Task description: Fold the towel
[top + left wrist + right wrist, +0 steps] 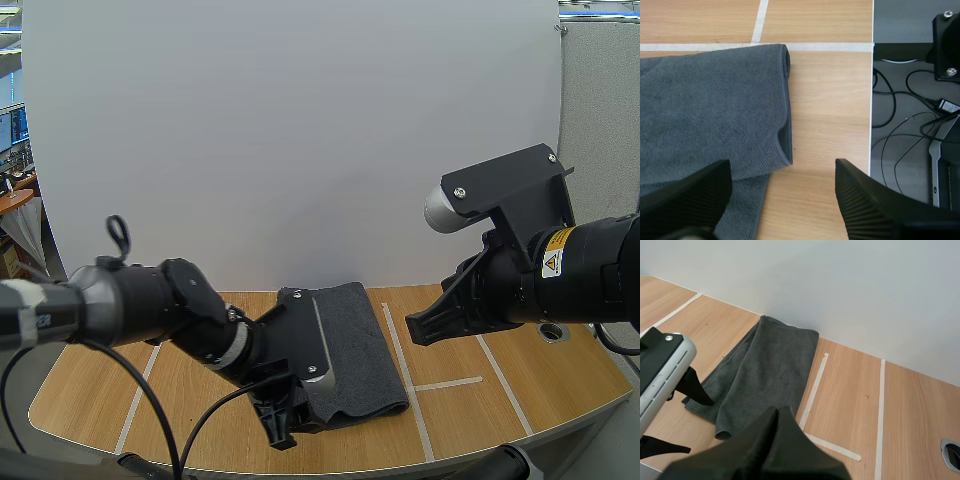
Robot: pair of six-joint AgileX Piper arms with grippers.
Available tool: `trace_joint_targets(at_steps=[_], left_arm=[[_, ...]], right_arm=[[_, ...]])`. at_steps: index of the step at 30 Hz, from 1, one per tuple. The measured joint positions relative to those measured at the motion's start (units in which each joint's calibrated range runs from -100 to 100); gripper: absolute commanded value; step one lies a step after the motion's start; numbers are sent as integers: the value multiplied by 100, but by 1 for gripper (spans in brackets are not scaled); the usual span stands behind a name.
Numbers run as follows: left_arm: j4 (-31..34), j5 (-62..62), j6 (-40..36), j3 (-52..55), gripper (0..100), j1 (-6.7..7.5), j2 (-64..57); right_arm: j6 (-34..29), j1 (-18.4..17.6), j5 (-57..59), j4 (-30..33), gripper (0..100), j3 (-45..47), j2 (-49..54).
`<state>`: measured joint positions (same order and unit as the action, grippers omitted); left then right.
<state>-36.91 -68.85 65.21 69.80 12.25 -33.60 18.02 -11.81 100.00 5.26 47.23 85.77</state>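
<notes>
A dark grey towel lies folded into a long strip on the wooden table, running from the back wall toward the front edge. My left gripper hovers over the towel's near left corner. In the left wrist view it is open, one finger over the towel and the other over the table's edge. My right gripper hangs above the table to the right of the towel. Its fingers lie together as one wedge, shut on nothing, near the towel's front end.
White tape lines cross the table beside the towel. A round cable hole sits at the right. Past the table's front edge lie black cables on a grey floor. A white wall stands behind the table.
</notes>
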Motion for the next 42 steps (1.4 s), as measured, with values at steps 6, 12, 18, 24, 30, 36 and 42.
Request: trace_joint_targets(at_steps=[6, 12, 18, 24, 30, 36, 42], left_arm=[[0, 920, -21, 0, 95, 255, 504], [0, 1435, -21, 0, 95, 387, 878], [0, 2256, -29, 0, 95, 536, 1373], [0, 2771, -39, 0, 95, 536, 1722], [0, 3013, -39, 0, 90, 536, 1885], [-116, 3047, -15, 0, 90, 536, 1885], [-224, 3047, 67, 0, 90, 576, 1885]], right_arm=[[0, 34, 0, 11, 0, 0, 0], [0, 43, 0, 80, 0, 0, 0], [0, 43, 0, 206, 0, 0, 0], [0, 43, 0, 240, 0, 0, 11], [0, 51, 0, 240, 0, 0, 11], [0, 58, 0, 240, 0, 0, 11], [0, 58, 0, 240, 0, 0, 11]])
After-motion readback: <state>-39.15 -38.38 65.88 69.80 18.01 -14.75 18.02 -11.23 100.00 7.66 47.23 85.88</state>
